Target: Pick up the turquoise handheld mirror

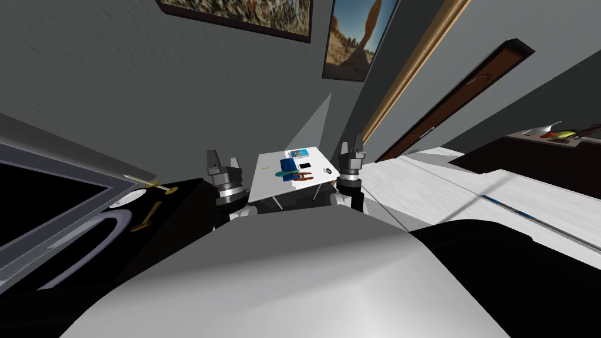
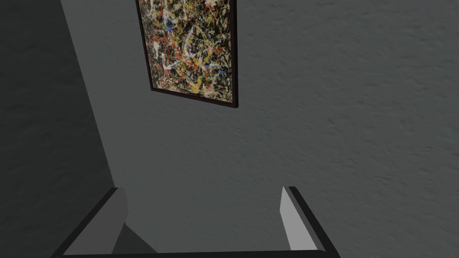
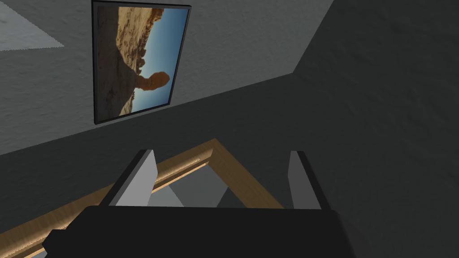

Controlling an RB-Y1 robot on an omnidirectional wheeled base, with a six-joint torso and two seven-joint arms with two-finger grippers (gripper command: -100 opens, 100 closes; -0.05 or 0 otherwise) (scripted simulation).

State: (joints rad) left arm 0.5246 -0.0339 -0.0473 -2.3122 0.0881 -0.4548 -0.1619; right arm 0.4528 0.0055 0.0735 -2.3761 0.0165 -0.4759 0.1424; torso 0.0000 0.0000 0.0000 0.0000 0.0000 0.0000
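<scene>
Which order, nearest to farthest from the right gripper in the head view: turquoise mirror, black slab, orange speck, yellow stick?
1. Black slab, right part of the table, nearest the right gripper.
2. Turquoise mirror, mid-table.
3. Orange speck, table's left edge.
4. Yellow stick, on the dark surface, far left.

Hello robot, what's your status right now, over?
Left gripper open, right gripper open, both empty. Turquoise mirror on white table ahead, untouched. Blue object, red-brown object close beside it.
</scene>
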